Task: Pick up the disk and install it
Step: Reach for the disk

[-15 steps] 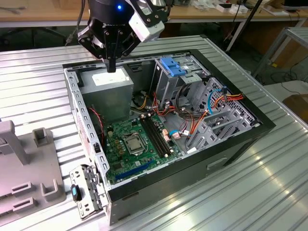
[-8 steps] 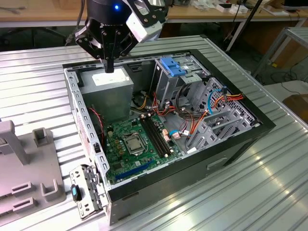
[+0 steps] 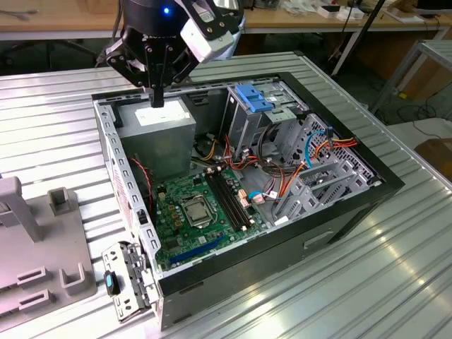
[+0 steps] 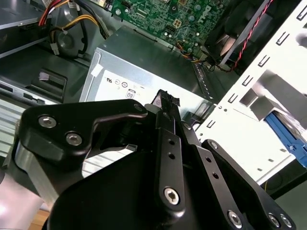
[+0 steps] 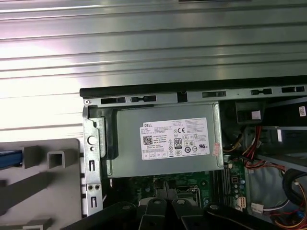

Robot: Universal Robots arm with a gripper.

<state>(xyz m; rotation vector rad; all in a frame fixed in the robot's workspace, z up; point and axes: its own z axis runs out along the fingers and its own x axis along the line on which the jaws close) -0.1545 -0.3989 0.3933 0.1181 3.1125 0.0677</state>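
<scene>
Ribbed metal tabletop (image 3: 367,282) carries an open computer case (image 3: 339,212). In the upper left of the exterior view, the gripper (image 3: 157,97) hangs over the grey power supply (image 3: 155,138), its 2 fingers pressed together on nothing. In the first wrist view, the disk (image 5: 9,158) shows a blue edge on the grey holder (image 5: 29,201) outside the case wall.

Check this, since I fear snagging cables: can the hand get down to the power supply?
Probably yes. The hand hangs shut right over the power supply, whose labelled top lies bare. The coloured cables lie beside it, near the motherboard, not over it.
</scene>
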